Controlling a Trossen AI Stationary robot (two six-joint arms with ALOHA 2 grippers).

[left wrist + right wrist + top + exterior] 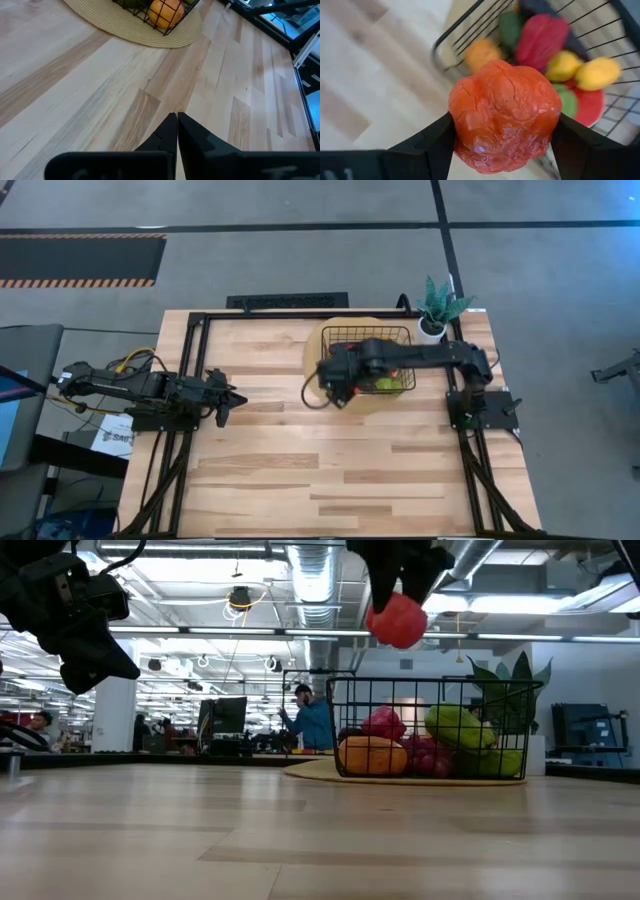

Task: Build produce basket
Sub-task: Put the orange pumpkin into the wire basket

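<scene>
The black wire basket [368, 330] stands on a round tan mat on the table's far right part. It holds several toy fruits and vegetables [430, 740], among them an orange, lemons and green and red pieces. My right gripper [340, 386] hangs above the basket's left rim [451, 34], shut on a red pepper [398, 620]. My left gripper [228, 398] waits shut over the table's left side, raised off the wood [176, 120]. My right gripper pinches the red pepper [505, 115] between its two fingers [437, 142], one on each opposite side of the body. The fingers come from above, pointing down. The pepper is lifted clear, hanging in the air above the basket's left rim [345, 680].
A potted green plant [437, 310] stands at the far right corner behind the basket. The tan mat [150, 35] juts out past the basket's sides. Bare wood [330, 470] stretches over the near half of the table. People and desks show in the room beyond.
</scene>
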